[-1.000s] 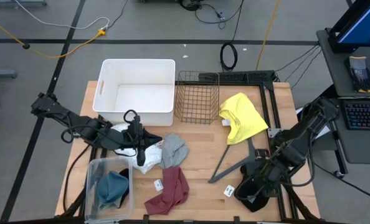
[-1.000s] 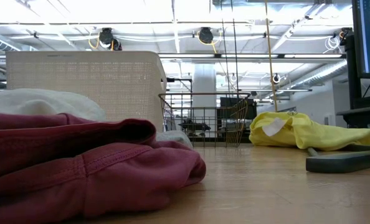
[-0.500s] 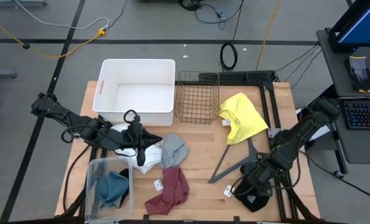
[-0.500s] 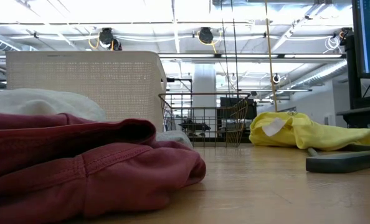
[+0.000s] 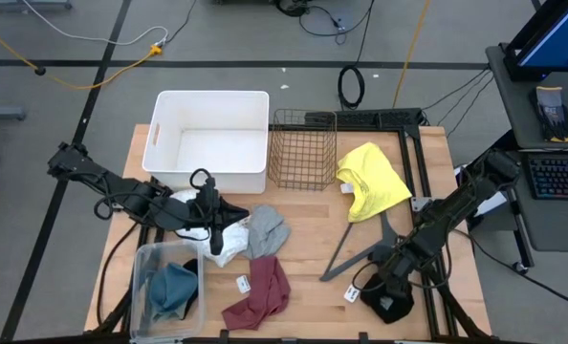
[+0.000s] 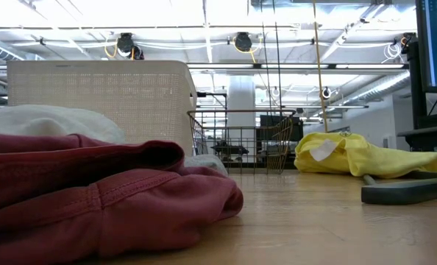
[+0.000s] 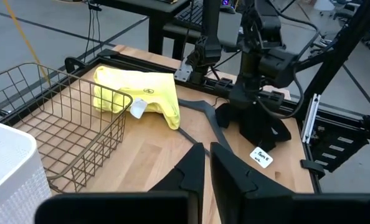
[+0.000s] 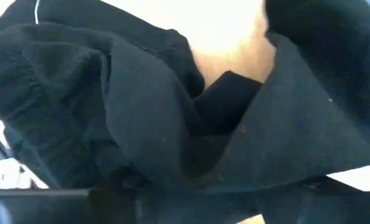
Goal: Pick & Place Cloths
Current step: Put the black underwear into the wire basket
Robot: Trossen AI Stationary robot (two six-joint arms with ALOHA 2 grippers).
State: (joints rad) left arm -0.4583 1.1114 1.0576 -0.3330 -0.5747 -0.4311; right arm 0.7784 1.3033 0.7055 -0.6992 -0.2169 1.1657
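Note:
Cloths lie about the table: yellow (image 5: pixel 372 180) at the far right, grey (image 5: pixel 267 231) and white (image 5: pixel 229 244) in the middle, maroon (image 5: pixel 262 294) at the near edge, and teal (image 5: pixel 172 287) inside a clear tub. The black cloth (image 5: pixel 389 306) lies crumpled at the near right. My right gripper (image 5: pixel 380 280) points down into it, and black folds (image 8: pixel 141 106) fill its wrist view. My left gripper (image 5: pixel 214 239) hovers shut over the white cloth, its tips (image 7: pixel 207 165) aimed across the table.
A white bin (image 5: pixel 212 94) and a wire basket (image 5: pixel 303 148) stand at the far edge. A grey hanger (image 5: pixel 360 250) lies between the yellow and black cloths. Two paper tags (image 5: pixel 243 283) (image 5: pixel 351 293) sit on the wood. Bare table shows mid-right.
My right arm has stretched out and its gripper has shifted a little toward the table's left, coming down at the black cloth. More of that cloth now shows on the gripper's near side. The left arm and the other cloths have kept still.

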